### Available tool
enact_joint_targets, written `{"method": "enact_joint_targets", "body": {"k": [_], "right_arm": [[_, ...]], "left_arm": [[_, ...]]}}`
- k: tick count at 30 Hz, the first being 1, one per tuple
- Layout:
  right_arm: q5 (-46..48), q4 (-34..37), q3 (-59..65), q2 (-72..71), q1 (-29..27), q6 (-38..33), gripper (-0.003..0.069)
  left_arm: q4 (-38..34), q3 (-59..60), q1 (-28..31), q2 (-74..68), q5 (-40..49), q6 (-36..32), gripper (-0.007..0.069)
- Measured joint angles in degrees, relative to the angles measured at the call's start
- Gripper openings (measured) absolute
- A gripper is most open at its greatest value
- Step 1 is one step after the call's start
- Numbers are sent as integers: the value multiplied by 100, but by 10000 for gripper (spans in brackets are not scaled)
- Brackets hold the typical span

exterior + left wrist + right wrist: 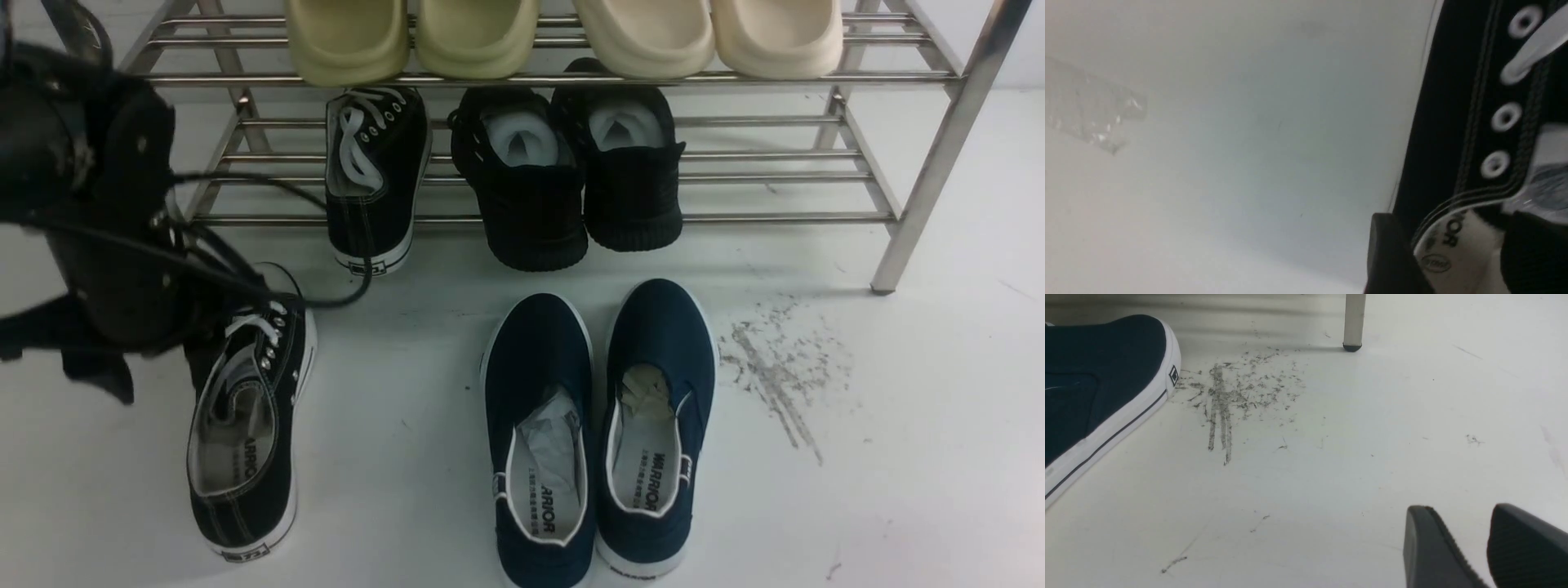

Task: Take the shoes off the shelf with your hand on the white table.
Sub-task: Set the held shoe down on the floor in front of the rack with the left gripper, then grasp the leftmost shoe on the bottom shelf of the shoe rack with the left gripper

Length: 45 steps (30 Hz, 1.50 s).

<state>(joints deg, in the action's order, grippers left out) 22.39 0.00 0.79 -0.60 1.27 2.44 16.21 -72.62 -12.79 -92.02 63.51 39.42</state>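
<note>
One black canvas lace-up shoe with white laces lies on the white table at the front left. Its mate stands on the lower tier of the steel shelf. My left gripper, the bulky black hand with trailing cables, hangs over the laced front of the shoe on the table. In the left wrist view its jaws stand open astride that shoe's side wall, one finger outside and one over the insole. My right gripper is open low over bare table.
Two black knit sneakers share the lower tier. Pale slippers fill the top tier. A navy slip-on pair sits mid-table, its toe near grey scuff marks and a shelf leg.
</note>
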Motion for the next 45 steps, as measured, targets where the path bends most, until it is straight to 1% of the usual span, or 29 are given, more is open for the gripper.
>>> {"method": "enact_joint_targets", "body": {"k": [2, 6, 7, 10, 12, 15, 21, 22, 25, 34, 37, 39, 41, 42, 43, 45], "right_arm": [[0, 0, 0, 0, 0, -5, 239], [0, 0, 0, 0, 0, -5, 239], [0, 0, 0, 0, 0, -5, 239], [0, 0, 0, 0, 0, -5, 240], [0, 0, 0, 0, 0, -7, 240], [0, 0, 0, 0, 0, -12, 240], [0, 0, 0, 0, 0, -12, 240], [0, 0, 0, 0, 0, -18, 240], [0, 0, 0, 0, 0, -18, 240], [0, 0, 0, 0, 0, -18, 240], [0, 0, 0, 0, 0, -18, 240], [0, 0, 0, 0, 0, -18, 240], [0, 0, 0, 0, 0, -18, 240], [0, 0, 0, 0, 0, -18, 240], [0, 0, 0, 0, 0, -18, 240], [0, 0, 0, 0, 0, -18, 240]], "left_arm": [[18, -424, 0, 0, -59, -28, 389], [-82, -974, 0, -80, -602, -57, 386], [-202, -1120, 0, -185, -841, -151, 386], [-560, -1364, 0, -555, -1190, -478, 386], [-712, -1453, 0, -787, -1337, -556, 388], [-742, -1563, 0, -1014, -1572, -584, 406], [-783, -1585, 0, -1152, -2235, -606, 490], [-800, -1590, 0, -1152, -2306, -606, 495], [-907, -1602, 0, -1206, -2485, -606, 505], [-1150, -1626, 0, -1664, -2837, -606, 501], [-1150, -1626, 0, -1768, -2903, -606, 486], [-1150, -1626, 0, -1861, -3047, -606, 446], [-1156, -1632, 0, -1931, -3154, -606, 388], [-1163, -1632, 0, -1931, -3154, -606, 388], [-1196, -1638, 0, -1962, -3226, -594, 309], [-1207, -1638, 0, -1962, -3209, -544, 220]]}}
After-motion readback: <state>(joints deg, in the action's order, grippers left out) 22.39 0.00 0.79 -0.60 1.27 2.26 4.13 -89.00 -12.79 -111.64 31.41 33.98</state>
